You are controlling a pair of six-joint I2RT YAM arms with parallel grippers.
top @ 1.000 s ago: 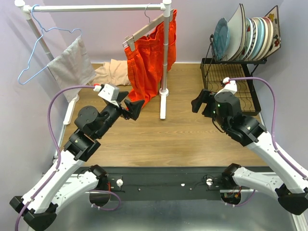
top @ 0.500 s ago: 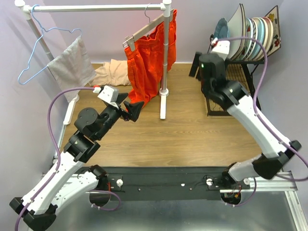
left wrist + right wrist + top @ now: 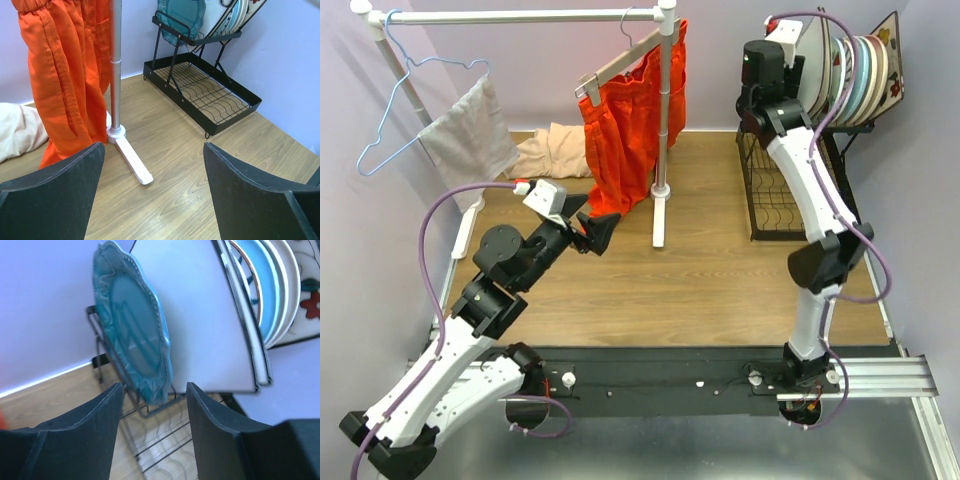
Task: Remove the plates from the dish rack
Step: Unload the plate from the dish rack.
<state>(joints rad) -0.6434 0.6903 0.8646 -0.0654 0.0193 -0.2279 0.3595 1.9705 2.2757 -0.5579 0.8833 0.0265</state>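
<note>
The black wire dish rack stands at the back right, with plates upright in its upper shelf. In the right wrist view a round teal plate is the nearest, then a square white plate, light-blue plates and a flowered one. My right gripper is open, its fingertips either side of the teal plate's lower edge without touching it. The right arm hides that plate from above. My left gripper hangs open and empty over the wood, also seen from above.
A white clothes rail with an orange garment stands mid-table, its foot ahead of my left gripper. A blue hanger and a grey cloth hang at the back left, where a beige cloth lies on the table. The rack's lower grid holds nothing.
My right arm has swung up from beside the rack's base to the upper shelf, its jaws narrowing around the teal plate's edge. The left arm has stayed still.
</note>
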